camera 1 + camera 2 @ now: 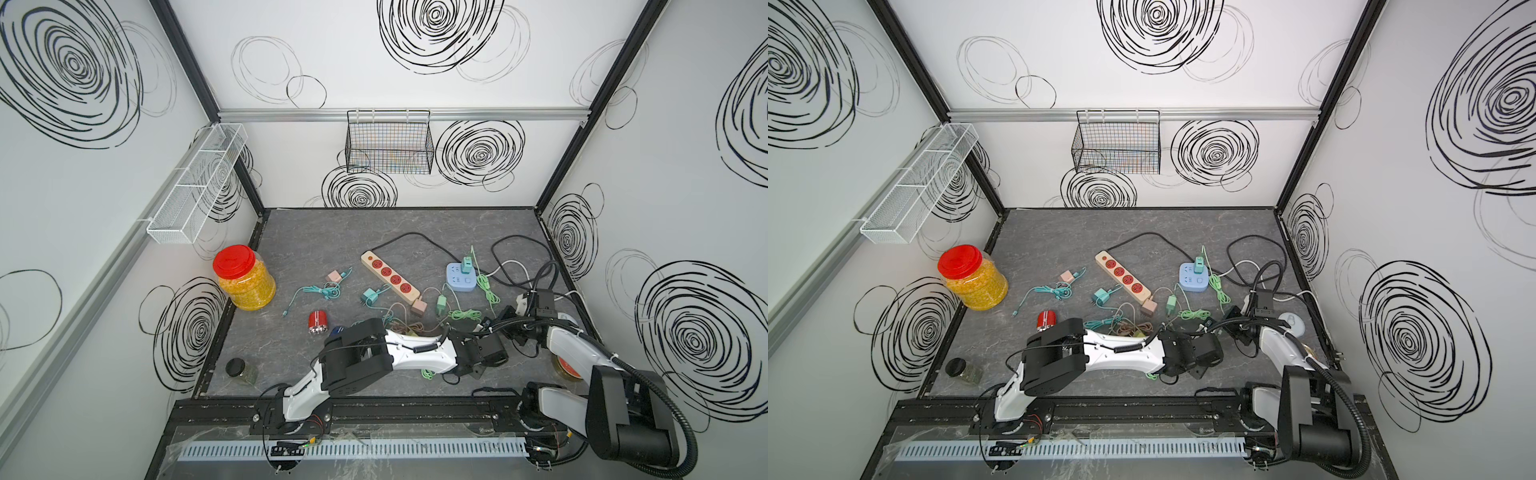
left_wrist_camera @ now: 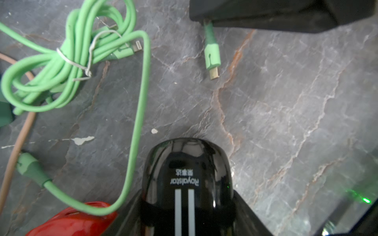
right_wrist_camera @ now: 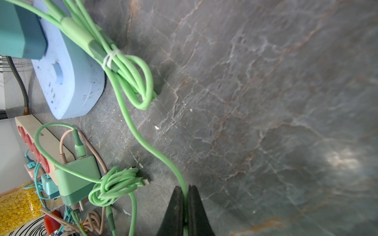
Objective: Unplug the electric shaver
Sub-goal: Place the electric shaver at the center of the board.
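electric shaver (image 2: 187,179): hard glossy black shell, looks light and slick, so best taken across the body's flanks. it is low over the grey tabletop (image 2: 286,122) near the front edge, clamped in the left gripper (image 2: 187,204), fingers (image 2: 131,212) spread wide around it. green cable (image 3: 143,139) is soft and thin; right gripper (image 3: 185,196) is pinched tight on it close behind the connector (image 2: 212,59), which hangs free, apart from the shaver.

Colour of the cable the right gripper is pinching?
Light green cable, best seen in the right wrist view.
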Tool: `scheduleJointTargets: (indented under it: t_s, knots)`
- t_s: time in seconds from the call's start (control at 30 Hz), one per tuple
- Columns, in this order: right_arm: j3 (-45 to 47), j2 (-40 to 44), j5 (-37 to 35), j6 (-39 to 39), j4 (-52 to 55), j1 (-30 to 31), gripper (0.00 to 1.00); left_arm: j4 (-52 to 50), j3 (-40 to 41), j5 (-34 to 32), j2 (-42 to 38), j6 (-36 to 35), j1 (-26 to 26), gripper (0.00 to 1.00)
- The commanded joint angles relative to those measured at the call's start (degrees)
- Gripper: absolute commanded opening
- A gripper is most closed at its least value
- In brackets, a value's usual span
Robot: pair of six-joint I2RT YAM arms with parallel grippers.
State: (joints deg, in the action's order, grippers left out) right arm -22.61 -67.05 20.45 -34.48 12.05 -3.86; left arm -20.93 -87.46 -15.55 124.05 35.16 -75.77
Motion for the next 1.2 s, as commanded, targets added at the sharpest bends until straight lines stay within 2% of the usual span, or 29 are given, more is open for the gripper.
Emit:
scheduleJointTargets:
  t_s: [0.0, 0.3, 0.47, 0.63, 0.8, 1.17]
  knots:
    - [-0.65, -0.28, -0.76, -0.40, -0.59, 0.34, 0.08, -2.19, 0.97, -1.59, -0.89, -0.76, -0.69, 0.38]
    - [-0.50, -0.50, -0.83, -0.46, -0.80, 0.39, 0.11, -2.36, 0.80, -1.41, -0.86, -0.79, -0.70, 0.77]
    - [-0.67, -0.67, -0.74, -0.50, -0.80, 0.41, 0.18, -1.97, 0.97, -2.02, -2.70, -1.23, -0.99, 0.90]
    - [-1.15, 0.35, -0.77, -0.24, 0.37, 0.40, 0.32, -0.83, 1.86, -2.29, -6.02, -1.05, -1.06, 0.94]
    - [-2.84, 3.22, -1.58, 0.16, 3.50, 0.41, 0.41, -0.51, 1.94, -2.30, -8.75, -0.88, -0.48, 0.94]
    - [-7.26, 7.52, -3.02, 0.82, 8.93, 0.46, 0.45, 1.85, 3.76, 0.91, -13.60, -1.22, 4.31, 0.89]
